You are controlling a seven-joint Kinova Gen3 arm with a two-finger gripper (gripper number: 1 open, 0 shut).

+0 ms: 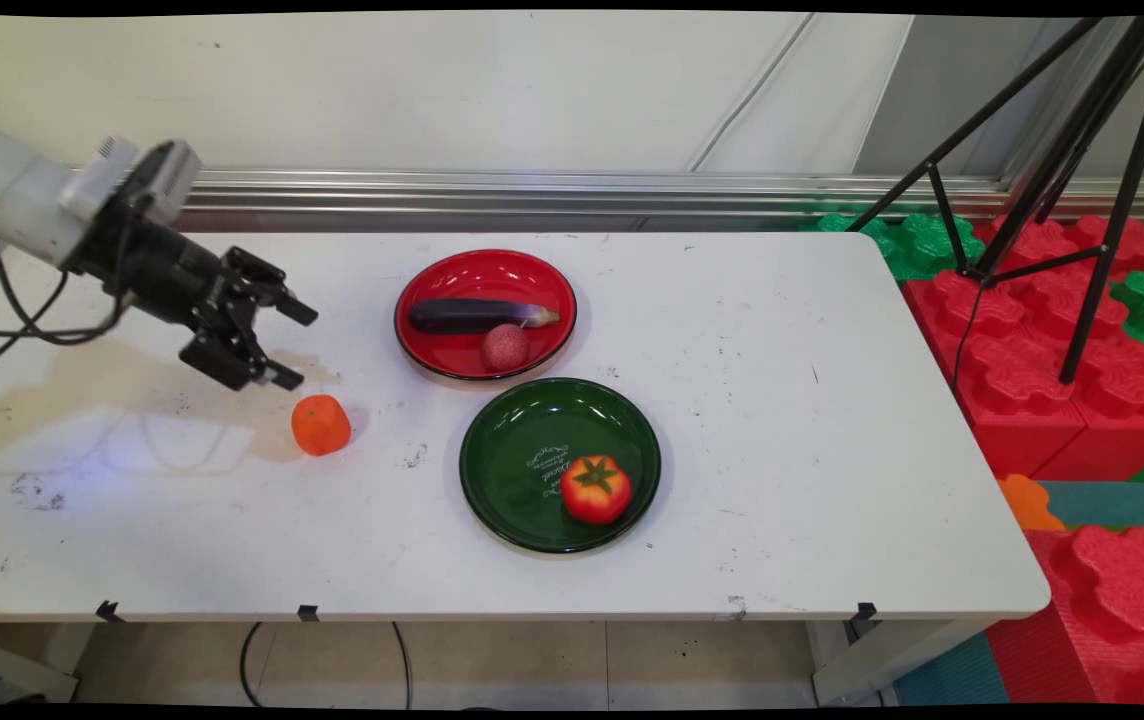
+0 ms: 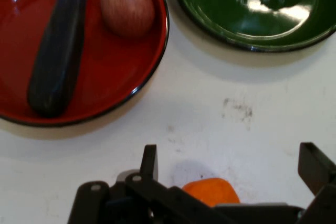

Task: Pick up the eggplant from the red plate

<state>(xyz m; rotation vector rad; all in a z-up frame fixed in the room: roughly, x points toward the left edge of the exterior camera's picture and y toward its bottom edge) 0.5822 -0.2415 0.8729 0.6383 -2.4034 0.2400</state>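
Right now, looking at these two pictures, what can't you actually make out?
- Orange fruit: hand view, its lower part hidden behind the gripper linkage.
- Tomato: hand view, cut off by the top edge.
- Lettering on the green plate: too small in the main view, lost in glare in the hand view.
- Eggplant: hand view, its tip blurred by the top edge.

A robotics lab or test room, not a home. A scuffed white table [image 1: 782,420] stands against a plain panelled wall [image 1: 432,90] with a metal rail along its foot — bare and functional. A black tripod [image 1: 1062,170] stands at the right among big red and green foam blocks [image 1: 1032,330]. On the table sit toy foods — a plastic tomato [image 1: 595,488], an eggplant [image 1: 477,315] — laid on plates as props.
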